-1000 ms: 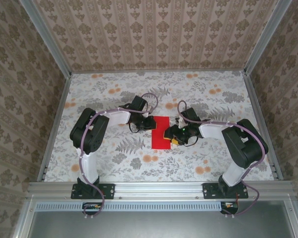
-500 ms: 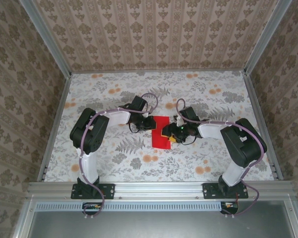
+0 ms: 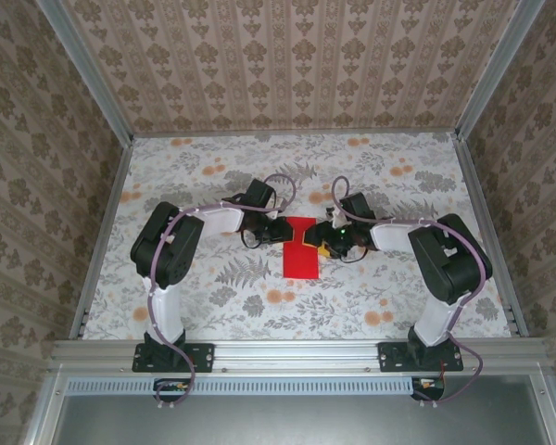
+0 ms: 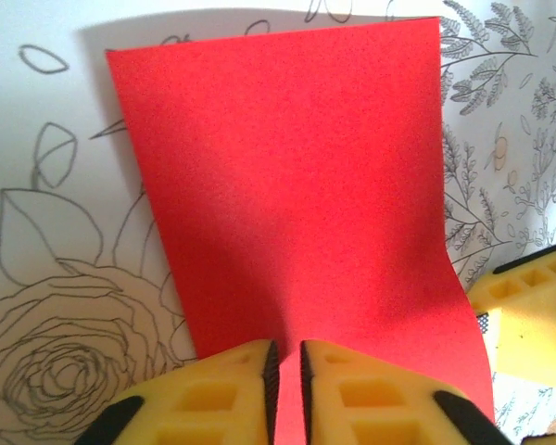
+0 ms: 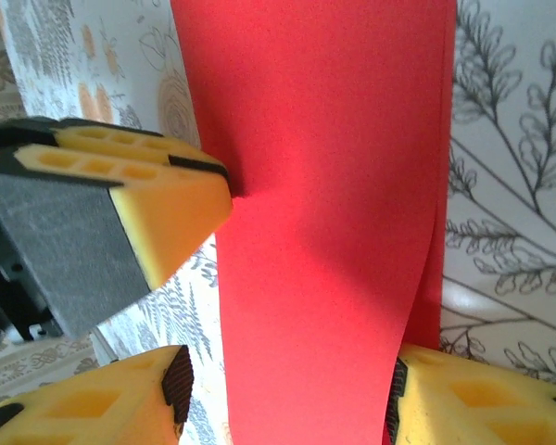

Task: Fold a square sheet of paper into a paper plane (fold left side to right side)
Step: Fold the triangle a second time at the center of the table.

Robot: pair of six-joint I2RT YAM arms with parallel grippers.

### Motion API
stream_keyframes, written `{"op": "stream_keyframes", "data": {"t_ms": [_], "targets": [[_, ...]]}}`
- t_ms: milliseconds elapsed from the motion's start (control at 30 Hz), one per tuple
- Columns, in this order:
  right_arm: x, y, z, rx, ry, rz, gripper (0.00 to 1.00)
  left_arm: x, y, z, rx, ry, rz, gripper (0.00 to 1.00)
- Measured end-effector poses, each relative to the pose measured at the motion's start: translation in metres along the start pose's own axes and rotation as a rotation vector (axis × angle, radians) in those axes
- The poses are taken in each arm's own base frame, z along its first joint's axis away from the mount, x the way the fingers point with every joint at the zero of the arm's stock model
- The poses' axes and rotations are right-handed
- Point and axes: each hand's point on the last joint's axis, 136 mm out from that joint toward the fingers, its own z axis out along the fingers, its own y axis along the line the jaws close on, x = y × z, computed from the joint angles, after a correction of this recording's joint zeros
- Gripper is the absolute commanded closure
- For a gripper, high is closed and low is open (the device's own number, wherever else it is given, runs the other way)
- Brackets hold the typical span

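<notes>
Red paper point(image 3: 301, 261) lay on the surface point(image 3: 213, 176), long axis near-to-far, its far end flanked by the left end effector point(image 4: 285, 357), almost clenched over its edge though grip was unclear, and the released right end effector point(image 5: 287, 389).

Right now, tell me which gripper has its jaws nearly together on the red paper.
The left gripper: its jaws stand a slit apart, the square sheet of paper between them. The right gripper straddles the sheet, jaws wide apart.
</notes>
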Motion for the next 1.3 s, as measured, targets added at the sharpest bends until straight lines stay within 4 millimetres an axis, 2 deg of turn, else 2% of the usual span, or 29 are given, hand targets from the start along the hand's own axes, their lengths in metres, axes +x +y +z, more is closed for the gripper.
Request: {"op": "stream_keyframes", "data": {"t_ms": [100,200,367,467,567,700,767,867,1067,1300], "targets": [[-0.004,0.002,0.001,-0.013,0.001,0.004,0.47,-0.002,-0.005,-0.005,0.003,-0.017,0.027,0.63],[-0.009,0.006,0.001,-0.021,-0.001,0.010,0.50,-0.003,-0.011,-0.023,-0.003,-0.063,0.068,0.53],[-0.015,0.011,0.001,-0.026,-0.003,0.039,0.57,-0.003,-0.036,-0.079,-0.002,-0.214,0.189,0.42],[-0.020,0.017,-0.001,-0.026,-0.004,0.055,0.61,0.011,-0.055,-0.105,-0.006,-0.284,0.296,0.34],[-0.026,0.025,-0.003,-0.030,-0.008,0.055,0.63,0.039,-0.080,-0.113,-0.003,-0.297,0.430,0.27],[-0.032,0.032,-0.005,-0.034,-0.012,0.069,0.65,0.079,-0.107,-0.103,-0.016,-0.259,0.602,0.20],[-0.033,0.032,-0.004,-0.033,-0.009,0.076,0.65,0.093,-0.111,-0.093,-0.039,-0.231,0.661,0.19],[-0.031,0.030,-0.003,-0.023,0.002,0.093,0.65,0.109,-0.108,-0.073,-0.106,-0.168,0.725,0.16],[-0.029,0.027,-0.003,-0.012,0.012,0.123,0.66,0.116,-0.100,-0.032,-0.255,-0.074,0.798,0.10],[-0.027,0.025,-0.003,-0.003,0.019,0.133,0.66,0.105,-0.092,-0.008,-0.431,-0.058,0.845,0.07]]}}
